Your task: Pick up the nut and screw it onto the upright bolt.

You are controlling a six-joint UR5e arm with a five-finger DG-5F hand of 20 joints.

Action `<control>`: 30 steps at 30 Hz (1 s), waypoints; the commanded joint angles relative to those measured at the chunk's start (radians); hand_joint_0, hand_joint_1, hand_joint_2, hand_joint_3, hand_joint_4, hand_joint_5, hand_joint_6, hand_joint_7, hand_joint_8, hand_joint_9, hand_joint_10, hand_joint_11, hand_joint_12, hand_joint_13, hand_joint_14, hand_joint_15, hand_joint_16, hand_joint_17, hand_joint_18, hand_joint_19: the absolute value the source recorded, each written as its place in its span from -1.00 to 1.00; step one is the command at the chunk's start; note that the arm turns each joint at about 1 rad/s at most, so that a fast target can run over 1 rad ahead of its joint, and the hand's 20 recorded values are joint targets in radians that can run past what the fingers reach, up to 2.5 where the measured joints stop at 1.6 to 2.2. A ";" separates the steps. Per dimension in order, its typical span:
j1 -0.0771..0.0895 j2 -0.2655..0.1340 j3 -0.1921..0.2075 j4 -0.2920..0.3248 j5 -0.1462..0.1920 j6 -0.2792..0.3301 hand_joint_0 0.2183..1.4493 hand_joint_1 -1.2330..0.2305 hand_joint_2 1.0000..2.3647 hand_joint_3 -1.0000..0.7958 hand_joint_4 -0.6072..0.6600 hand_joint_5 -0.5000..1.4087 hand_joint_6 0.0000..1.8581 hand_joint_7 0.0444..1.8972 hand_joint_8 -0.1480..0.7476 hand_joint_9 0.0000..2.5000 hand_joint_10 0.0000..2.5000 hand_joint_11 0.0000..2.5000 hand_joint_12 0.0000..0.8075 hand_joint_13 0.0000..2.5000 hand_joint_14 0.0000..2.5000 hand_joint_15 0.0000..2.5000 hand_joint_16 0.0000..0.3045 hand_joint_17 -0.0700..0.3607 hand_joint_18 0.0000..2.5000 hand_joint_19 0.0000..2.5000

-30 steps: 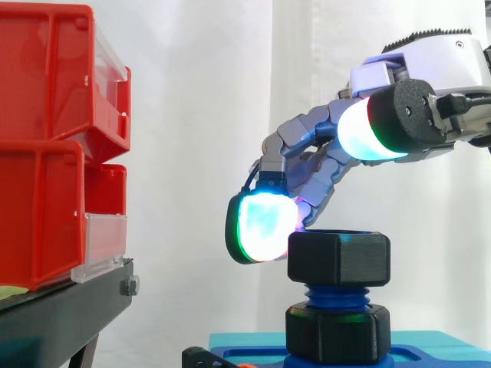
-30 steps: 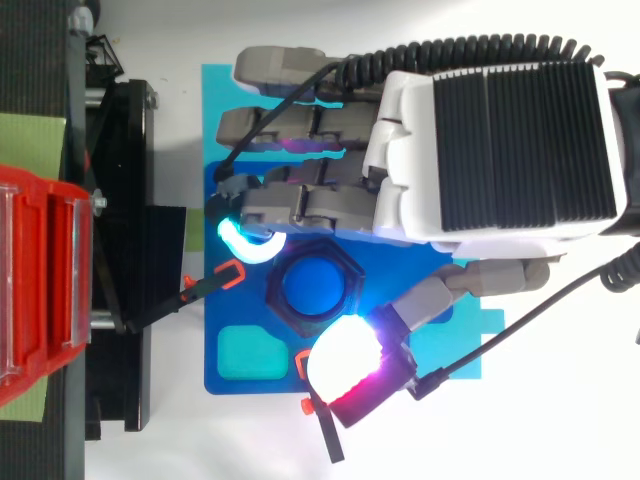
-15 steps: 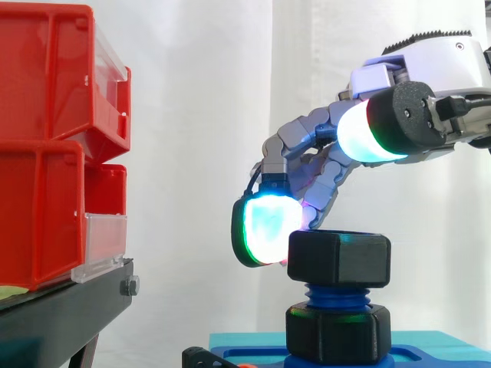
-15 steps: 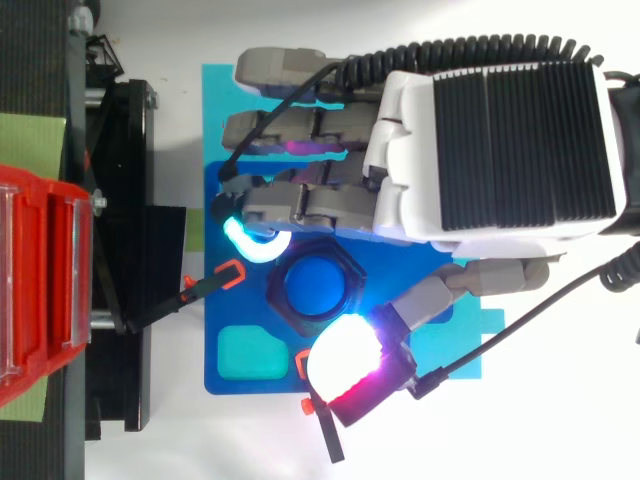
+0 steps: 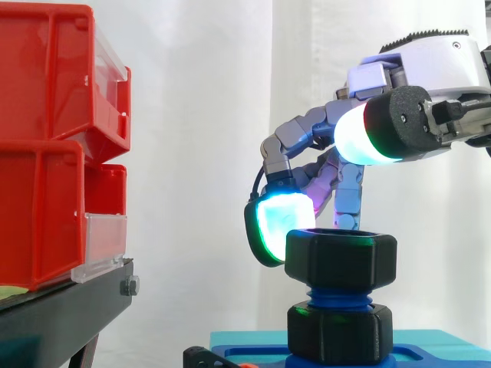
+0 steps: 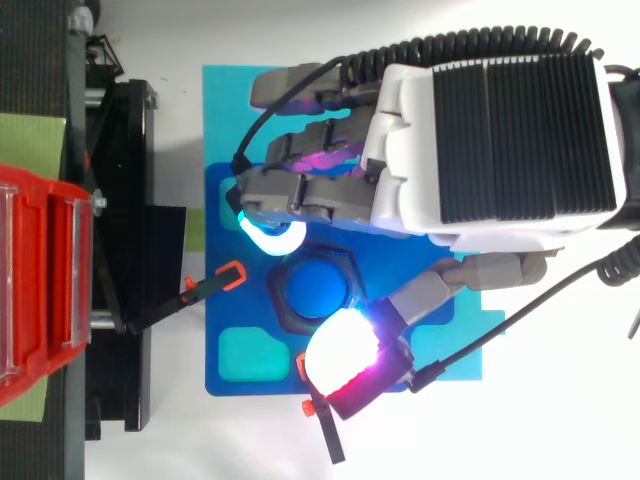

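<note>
Fingers (image 5: pixel 280 226) of the hand (image 6: pixel 500 140) are curled down near the nut (image 5: pixel 341 259). One green-and-cyan glowing pad presses against the nut's side face that is turned toward the red bins (image 5: pixel 46 153). Behind it, other fingers bend down well clear of the nut's top rim on the far side. The thumb pad (image 5: pixel 360 138), glowing white with a red edge, sits on the near side. From the side it hangs clearly above the nut's top and does not touch it, though from above it overlaps the nut's near edge. So this is just one fingertip at the nut's side, not a pinch between thumb and finger.

The nut is black and six-sided and sits level on the upper threads of the blue bolt (image 5: pixel 337 294). A short run of thread is bare beneath it. Below that is a second black collar (image 5: pixel 340 331), at the foot of the bolt. From above, the bolt's blue top (image 6: pixel 315 288) shows inside the nut's ring.

The bolt stands upright near the middle of a blue plate (image 6: pixel 215 320), which lies on a teal sheet (image 6: pixel 225 120). A small orange-tipped clamp (image 6: pixel 232 272) sits at the plate's edge toward the black stand (image 5: pixel 54 318). The red bins are stacked on that stand, well apart from the bolt.
</note>
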 commanded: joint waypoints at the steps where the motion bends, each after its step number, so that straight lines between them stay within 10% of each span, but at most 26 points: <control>1: -0.002 0.000 0.000 0.001 0.000 0.000 -0.47 0.29 -1.00 -0.44 0.00 -0.39 -0.45 0.42 -0.08 0.09 -1.00 -1.00 -0.57 -0.32 -1.00 -1.00 -0.92 -0.55 -0.60 -1.00; 30: -0.041 0.003 0.016 0.003 -0.004 0.001 -0.47 0.20 -1.00 -0.44 -0.04 -0.38 -0.39 0.33 -0.24 0.43 -1.00 -0.91 -0.73 -0.06 -1.00 -1.00 -0.99 -0.65 -0.33 -1.00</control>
